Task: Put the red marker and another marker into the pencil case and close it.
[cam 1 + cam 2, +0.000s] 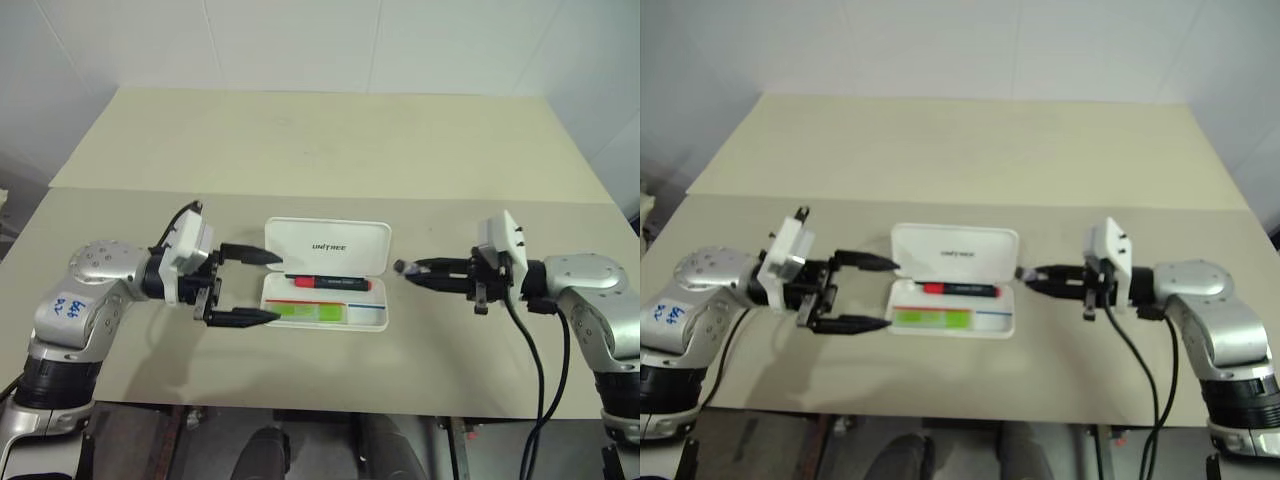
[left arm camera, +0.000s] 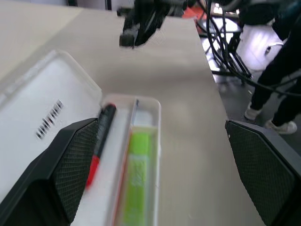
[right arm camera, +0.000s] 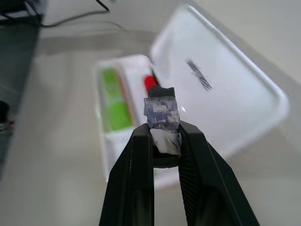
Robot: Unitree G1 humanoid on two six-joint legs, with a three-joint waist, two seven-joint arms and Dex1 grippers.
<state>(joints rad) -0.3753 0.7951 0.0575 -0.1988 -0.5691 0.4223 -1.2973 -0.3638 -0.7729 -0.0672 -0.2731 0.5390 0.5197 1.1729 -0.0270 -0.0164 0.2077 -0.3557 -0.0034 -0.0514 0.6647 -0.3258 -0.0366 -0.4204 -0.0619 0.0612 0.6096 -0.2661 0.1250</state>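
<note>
Both markers already lie in the tray of the pencil case — the red marker in the far slot, the green marker in the near one — so, by my reading, only placing the right gripper's small item in the case and then shutting the raised lid remain. The left gripper hangs at the case's left end with fingers spread wide and empty; the right gripper, pinched together on a small taped scrap, sits just off the right end. The table beyond and to both sides lies bare, its near edge close — room enough to swing the lid down.
</note>
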